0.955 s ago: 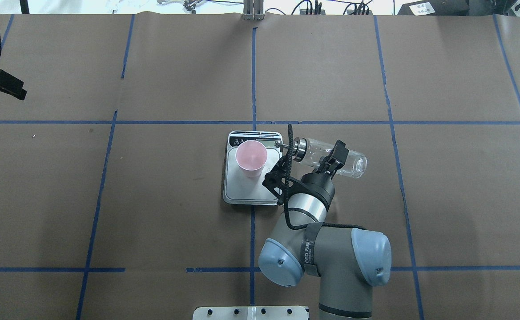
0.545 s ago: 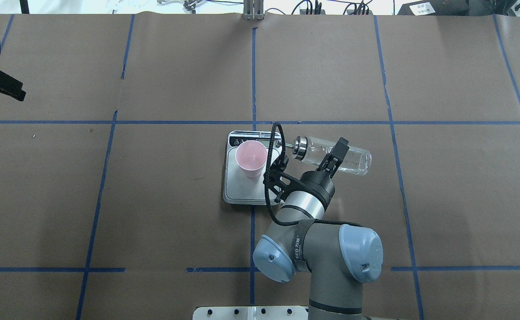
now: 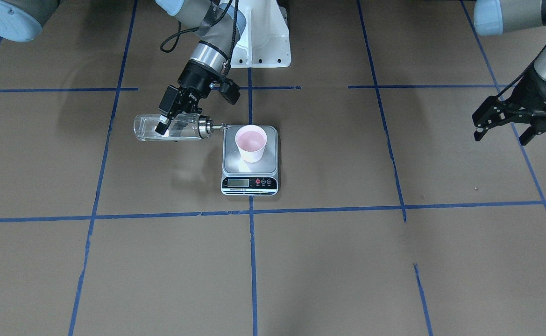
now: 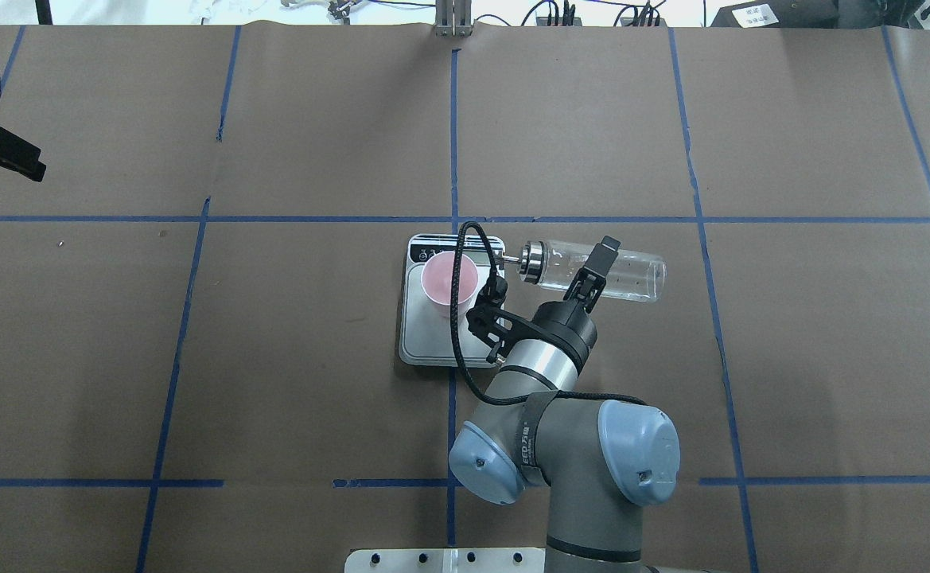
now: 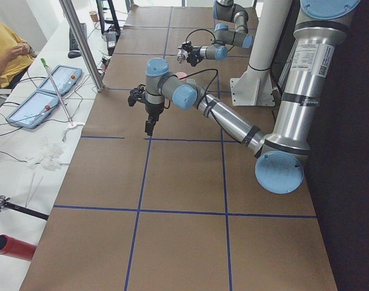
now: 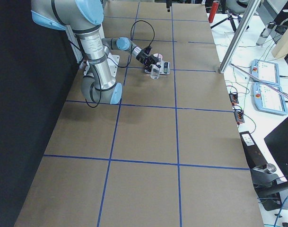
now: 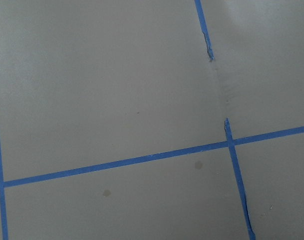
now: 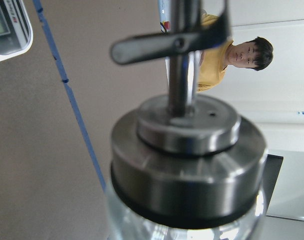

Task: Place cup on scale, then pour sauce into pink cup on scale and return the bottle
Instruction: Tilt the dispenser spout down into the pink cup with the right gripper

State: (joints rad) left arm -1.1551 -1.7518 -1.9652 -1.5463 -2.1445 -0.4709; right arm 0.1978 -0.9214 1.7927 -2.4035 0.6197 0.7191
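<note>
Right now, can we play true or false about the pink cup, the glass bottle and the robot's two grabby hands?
1. The small pale pink paper cup stands upright on the flat silver kitchen scale. True.
2. The clear glass bottle with the silver cap stands upright on the table. False: the right gripper holds it in the air, tipped nearly onto its side, with the spout pointing toward the cup.
3. The left gripper is holding the cup. False: it is open and empty, far off to the side of the scale.
4. The scale's black display strip is on the side away from the robot. True.
</note>
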